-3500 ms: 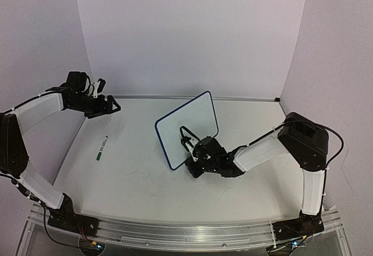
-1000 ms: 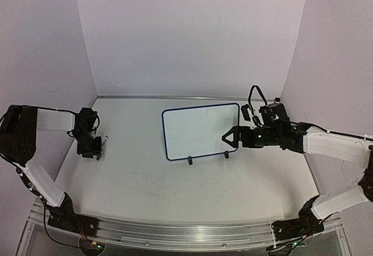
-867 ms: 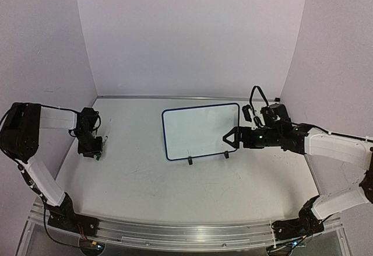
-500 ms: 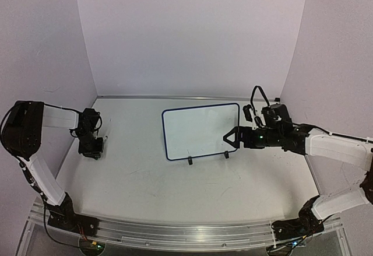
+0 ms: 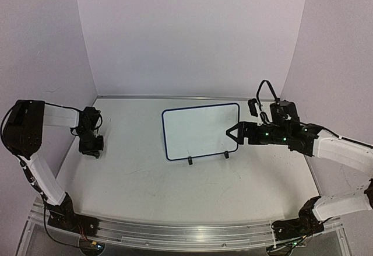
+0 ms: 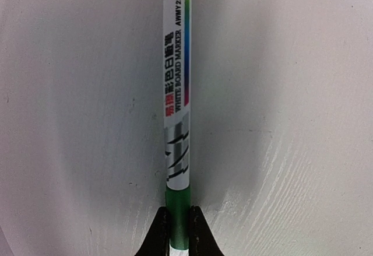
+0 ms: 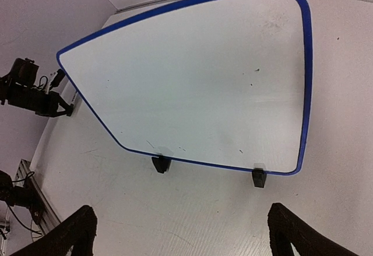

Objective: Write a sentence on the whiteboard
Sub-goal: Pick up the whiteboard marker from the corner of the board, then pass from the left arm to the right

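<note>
Holds the left arm folded out along the left side, wrist turned downward, left gripper low at the surface. Pinches the green end of a marker between nearly closed jaws. Extends the right arm inward from the right, forearm close to level. Presents the right gripper spread wide, fingers well apart.

Top: high above near edge, whole table. Left wrist: close on marker. Right wrist: whiteboard, shared with top.
</note>
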Tool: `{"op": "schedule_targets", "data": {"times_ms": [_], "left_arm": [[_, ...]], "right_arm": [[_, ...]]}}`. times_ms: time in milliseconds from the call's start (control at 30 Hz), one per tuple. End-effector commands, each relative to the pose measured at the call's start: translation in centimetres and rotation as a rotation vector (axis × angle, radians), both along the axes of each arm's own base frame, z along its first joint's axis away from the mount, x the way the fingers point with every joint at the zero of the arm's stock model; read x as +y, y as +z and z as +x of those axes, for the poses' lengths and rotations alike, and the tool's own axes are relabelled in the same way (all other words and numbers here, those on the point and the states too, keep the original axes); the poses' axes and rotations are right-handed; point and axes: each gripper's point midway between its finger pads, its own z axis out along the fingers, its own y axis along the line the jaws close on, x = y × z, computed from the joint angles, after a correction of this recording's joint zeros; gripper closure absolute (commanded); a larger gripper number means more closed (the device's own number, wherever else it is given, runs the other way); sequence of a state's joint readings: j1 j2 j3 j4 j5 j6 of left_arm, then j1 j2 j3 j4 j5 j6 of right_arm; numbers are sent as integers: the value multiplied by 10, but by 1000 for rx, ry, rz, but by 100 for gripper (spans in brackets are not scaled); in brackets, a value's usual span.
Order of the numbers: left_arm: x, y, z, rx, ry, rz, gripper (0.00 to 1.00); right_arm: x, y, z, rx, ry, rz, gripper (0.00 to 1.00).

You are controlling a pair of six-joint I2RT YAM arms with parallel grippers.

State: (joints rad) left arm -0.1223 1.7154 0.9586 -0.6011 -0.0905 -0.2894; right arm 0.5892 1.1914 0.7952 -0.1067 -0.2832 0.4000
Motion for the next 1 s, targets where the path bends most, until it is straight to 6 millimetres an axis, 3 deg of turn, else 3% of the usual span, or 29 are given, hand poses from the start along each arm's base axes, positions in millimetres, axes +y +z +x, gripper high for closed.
{"op": "schedule_targets", "data": {"times_ms": [0, 133, 300, 433, 600, 733, 967], "left_arm": [[-7, 6, -13, -8, 5, -60, 100], [-38, 31, -12, -94, -67, -200, 100], [-92, 88, -17, -215, -204, -314, 100], [-138, 130, -33, -290, -358, -425, 100], [-183, 169, -67, -322, -570, -581, 100], [-223, 195, -106, -303, -774, -686, 100], [-274, 214, -170, -188, -1034, -795, 100]], "right_arm": [[-5, 16, -7, -42, 20, -4, 2], [0, 30, -17, -38, 72, 15, 2], [16, 56, -37, -9, 207, 86, 2], [35, 68, -56, 66, 348, 154, 2], [55, 84, -72, 164, 488, 245, 2], [71, 92, -81, 250, 595, 308, 2], [93, 85, -88, 325, 659, 301, 3]]}}
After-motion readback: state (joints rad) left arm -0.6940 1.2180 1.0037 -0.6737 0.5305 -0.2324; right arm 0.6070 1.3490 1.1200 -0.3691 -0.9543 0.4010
